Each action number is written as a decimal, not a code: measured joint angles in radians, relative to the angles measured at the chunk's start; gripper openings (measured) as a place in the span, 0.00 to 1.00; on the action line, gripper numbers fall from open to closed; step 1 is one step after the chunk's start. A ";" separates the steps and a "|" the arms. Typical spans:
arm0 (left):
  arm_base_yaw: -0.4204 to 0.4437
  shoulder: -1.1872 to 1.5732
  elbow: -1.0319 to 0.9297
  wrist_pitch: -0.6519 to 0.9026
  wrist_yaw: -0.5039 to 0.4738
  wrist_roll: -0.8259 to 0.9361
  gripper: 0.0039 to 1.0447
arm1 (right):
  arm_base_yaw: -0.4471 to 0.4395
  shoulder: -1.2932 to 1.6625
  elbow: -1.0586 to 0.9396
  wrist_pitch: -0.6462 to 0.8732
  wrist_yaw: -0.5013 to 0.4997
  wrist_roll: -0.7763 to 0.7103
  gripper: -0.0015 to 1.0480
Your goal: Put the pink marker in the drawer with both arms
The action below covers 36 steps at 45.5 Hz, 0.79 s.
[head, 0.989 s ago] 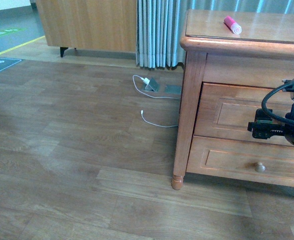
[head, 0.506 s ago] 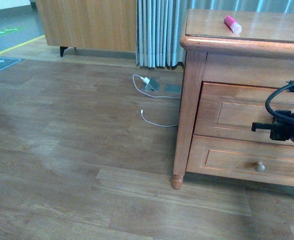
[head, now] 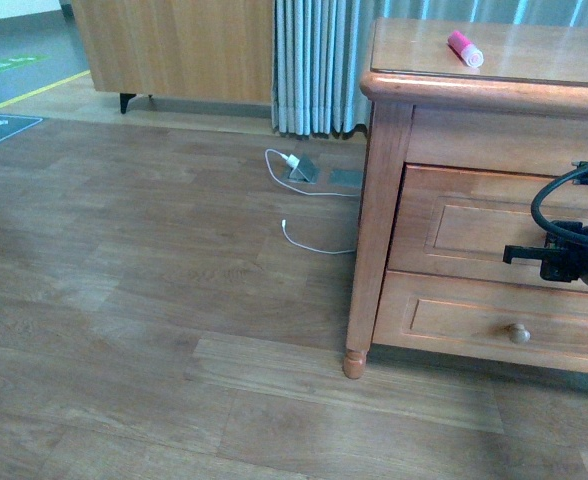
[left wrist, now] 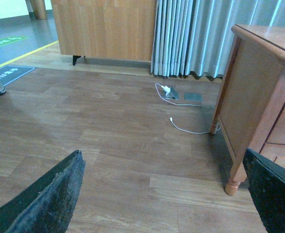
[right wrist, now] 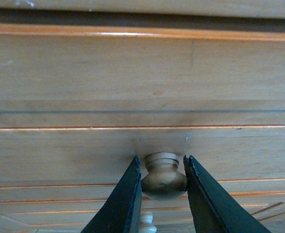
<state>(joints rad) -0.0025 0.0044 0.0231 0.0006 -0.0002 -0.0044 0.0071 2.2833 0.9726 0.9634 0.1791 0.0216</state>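
The pink marker (head: 465, 49) lies on top of the wooden dresser (head: 414, 88), about midway between front and back. Below it, the top drawer (head: 454, 225) sits flush in the dresser front. My right gripper (right wrist: 163, 167) is shut on the drawer's round knob (right wrist: 164, 180), one finger on each side. In the front view the right gripper (head: 534, 256) shows at the right edge and hides the knob. My left gripper (left wrist: 163, 160) hangs open over bare floor to the left of the dresser, holding nothing.
The lower drawer has its own pale knob (head: 519, 334). A white cable (head: 309, 240) and a charger (head: 299, 165) lie on the floor by the dresser's turned leg (head: 354, 362). Curtains (head: 319, 65) and a wooden cabinet (head: 174, 50) stand behind.
Over the first half second the right gripper moved rightward at the top drawer's front. Since then it has held still. The marker has not moved.
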 joint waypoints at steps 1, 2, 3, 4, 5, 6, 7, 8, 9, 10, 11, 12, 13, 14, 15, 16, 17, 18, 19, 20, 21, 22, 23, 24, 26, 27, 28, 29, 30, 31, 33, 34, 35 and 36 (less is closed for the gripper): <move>0.000 0.000 0.000 0.000 0.000 0.000 0.94 | 0.000 0.000 0.000 0.000 0.000 0.000 0.21; 0.000 0.000 0.000 0.000 0.000 0.000 0.94 | 0.000 0.000 -0.001 0.000 0.000 0.000 0.21; 0.000 0.000 0.000 0.000 0.000 0.000 0.94 | 0.000 0.000 -0.002 0.000 0.000 0.000 0.21; 0.000 0.000 0.000 0.000 0.000 0.000 0.94 | 0.000 0.000 -0.003 0.001 0.000 0.000 0.21; 0.000 0.000 0.000 0.000 0.000 0.000 0.94 | 0.000 0.000 -0.005 0.002 -0.001 0.000 0.21; 0.000 0.000 0.000 0.000 0.000 0.000 0.94 | 0.000 0.000 -0.006 0.003 -0.002 0.000 0.21; 0.000 0.000 0.000 0.000 0.000 0.000 0.94 | 0.000 0.000 -0.008 0.005 -0.002 0.000 0.21; 0.000 0.000 0.000 0.000 0.000 0.000 0.94 | 0.000 0.000 -0.010 0.007 -0.004 0.000 0.21; 0.000 0.000 0.000 0.000 0.000 0.000 0.94 | 0.000 0.000 -0.012 0.009 -0.005 0.000 0.21; 0.000 0.000 0.000 0.000 0.000 0.000 0.94 | 0.000 0.000 -0.014 0.011 -0.007 0.000 0.21; 0.000 0.000 0.000 0.000 0.000 0.000 0.94 | 0.000 0.000 -0.016 0.013 -0.010 0.000 0.21; 0.000 0.000 0.000 0.000 0.000 0.000 0.94 | 0.000 0.000 -0.019 0.016 -0.012 0.000 0.21; 0.000 0.000 0.000 0.000 0.000 0.000 0.94 | 0.000 0.000 -0.021 0.019 -0.014 0.000 0.21; 0.000 0.000 0.000 0.000 0.000 0.000 0.94 | 0.000 0.000 -0.024 0.021 -0.014 0.000 0.21; 0.000 0.000 0.000 0.000 0.000 0.000 0.94 | 0.000 0.000 -0.027 0.023 -0.015 0.000 0.21; 0.000 0.000 0.000 0.000 0.000 0.000 0.94 | 0.000 -0.003 -0.033 0.026 -0.016 0.001 0.21; 0.000 0.000 0.000 0.000 0.000 0.000 0.94 | 0.000 -0.006 -0.038 0.027 -0.016 0.001 0.21; 0.000 0.000 0.000 0.000 0.000 0.000 0.94 | 0.000 -0.008 -0.042 0.028 -0.016 0.002 0.21; 0.000 0.000 0.000 0.000 0.000 0.000 0.94 | 0.000 -0.011 -0.049 0.031 -0.018 0.002 0.21; 0.000 0.000 0.000 0.000 0.000 0.000 0.94 | 0.000 -0.013 -0.053 0.032 -0.019 0.001 0.21; 0.000 0.000 0.000 0.000 0.000 0.000 0.94 | 0.001 -0.016 -0.062 0.036 -0.020 0.001 0.21; 0.000 0.000 0.000 0.000 0.000 0.000 0.94 | 0.002 -0.020 -0.074 0.043 -0.021 0.002 0.21; 0.000 0.000 0.000 0.000 0.000 0.000 0.94 | 0.002 -0.023 -0.081 0.045 -0.020 0.002 0.21; 0.000 0.000 0.000 0.000 0.000 0.000 0.94 | 0.002 -0.026 -0.089 0.048 -0.021 0.002 0.21; 0.000 0.000 0.000 0.000 0.000 0.000 0.94 | 0.002 -0.031 -0.101 0.054 -0.024 0.003 0.21; 0.000 0.000 0.000 0.000 0.000 0.000 0.94 | 0.002 -0.033 -0.106 0.055 -0.024 0.006 0.21; 0.000 0.000 0.000 0.000 0.000 0.000 0.94 | 0.002 -0.036 -0.114 0.058 -0.024 0.009 0.21; 0.000 0.000 0.000 0.000 0.000 0.000 0.94 | 0.001 -0.040 -0.122 0.061 -0.026 0.010 0.21; 0.000 0.000 0.000 0.000 0.000 0.000 0.94 | 0.000 -0.042 -0.130 0.065 -0.028 0.010 0.21; 0.000 0.000 0.000 0.000 0.000 0.000 0.94 | 0.000 -0.047 -0.141 0.069 -0.031 0.012 0.21; 0.000 0.000 0.000 0.000 0.000 0.000 0.94 | -0.001 -0.059 -0.164 0.076 -0.036 0.019 0.21; 0.000 0.000 0.000 0.000 0.000 0.000 0.94 | -0.002 -0.066 -0.179 0.080 -0.039 0.023 0.21; 0.000 0.000 0.000 0.000 0.000 0.000 0.94 | -0.002 -0.075 -0.196 0.085 -0.042 0.028 0.21; 0.000 0.000 0.000 0.000 0.000 0.000 0.94 | -0.002 -0.082 -0.211 0.092 -0.045 0.029 0.21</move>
<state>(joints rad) -0.0025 0.0044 0.0231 0.0006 -0.0002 -0.0044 0.0051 2.2013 0.7620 1.0550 0.1341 0.0509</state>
